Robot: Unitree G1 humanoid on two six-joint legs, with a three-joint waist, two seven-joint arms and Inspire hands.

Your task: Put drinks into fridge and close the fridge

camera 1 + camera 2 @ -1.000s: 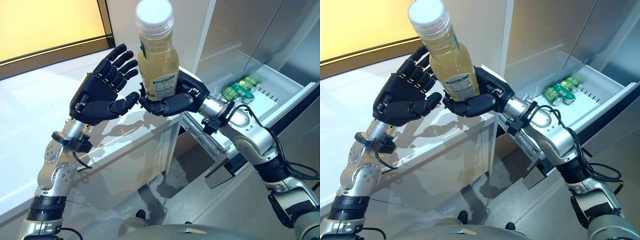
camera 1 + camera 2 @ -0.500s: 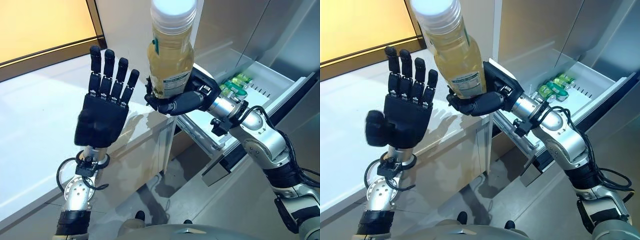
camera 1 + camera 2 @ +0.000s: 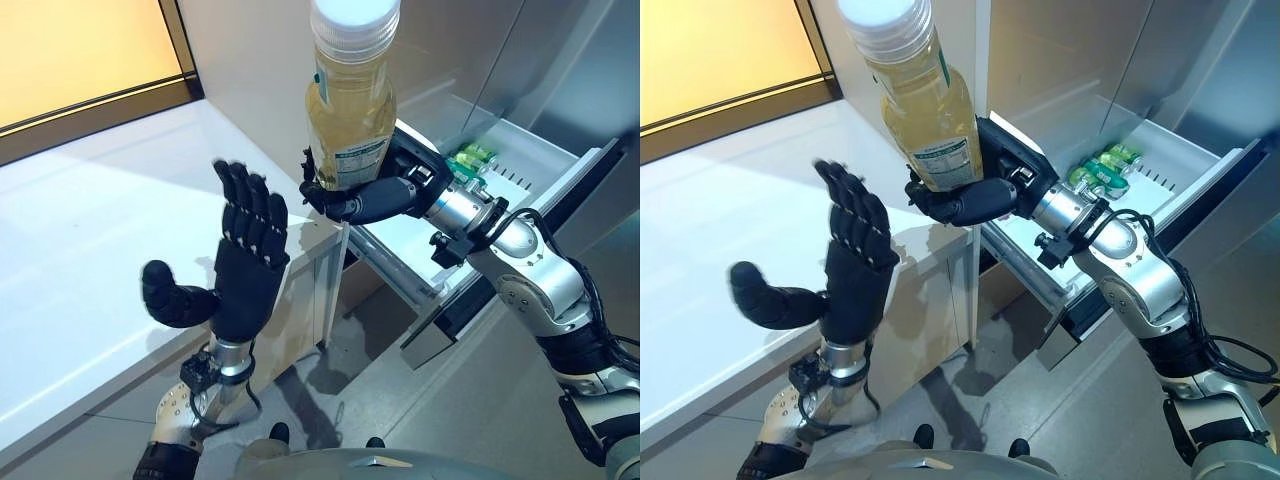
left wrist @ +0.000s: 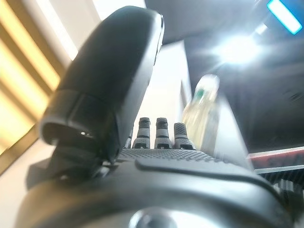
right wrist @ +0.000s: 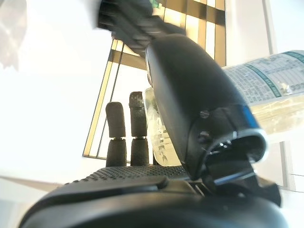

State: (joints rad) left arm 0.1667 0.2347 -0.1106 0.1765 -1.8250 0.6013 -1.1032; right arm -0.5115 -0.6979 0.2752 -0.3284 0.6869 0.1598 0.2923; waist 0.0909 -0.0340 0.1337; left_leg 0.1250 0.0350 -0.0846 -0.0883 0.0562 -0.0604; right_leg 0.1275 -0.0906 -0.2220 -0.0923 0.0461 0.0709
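- Left eye view: a white counter (image 3: 90,250) is seen at the left, and an open fridge drawer (image 3: 520,175) at the right.
- A bottle (image 3: 349,110) of pale yellow drink with a white cap is held upright above the counter's corner, gripped low on its body by the right hand (image 3: 375,195).
- The left hand (image 3: 240,275) is raised beside it, fingers straight and spread, touching nothing.
- Green cans (image 3: 470,160) are seen lying in the drawer.

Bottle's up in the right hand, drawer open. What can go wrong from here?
1. The right hand holds the bottle low, near its base, so the tall, top-heavy bottle may tip or slip on the way over.
2. The drawer already holds cans at the back; setting the bottle down there may knock them.
3. The left hand is open nearby, so the swing might clip it.
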